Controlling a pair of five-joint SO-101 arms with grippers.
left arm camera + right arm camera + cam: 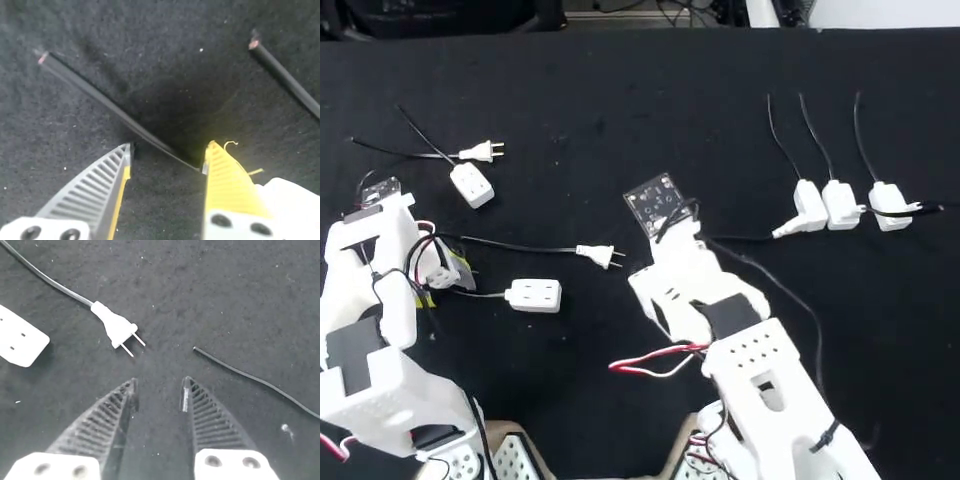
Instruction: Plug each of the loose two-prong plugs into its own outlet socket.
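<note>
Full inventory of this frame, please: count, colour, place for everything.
Loose two-prong plugs: 2, white on black cords; far-left plug, mid-table plug.
Loose outlet sockets: 2, white; upper socket beside the far-left plug, lower socket nearer the arms.
Corded socket blocks: 3, white, in a row at the right; plugs appear attached.
Table cloth: 1, black.
Left gripper: open, astride a thin black cord.
Right gripper: open, facing the mid-table plug.
</note>
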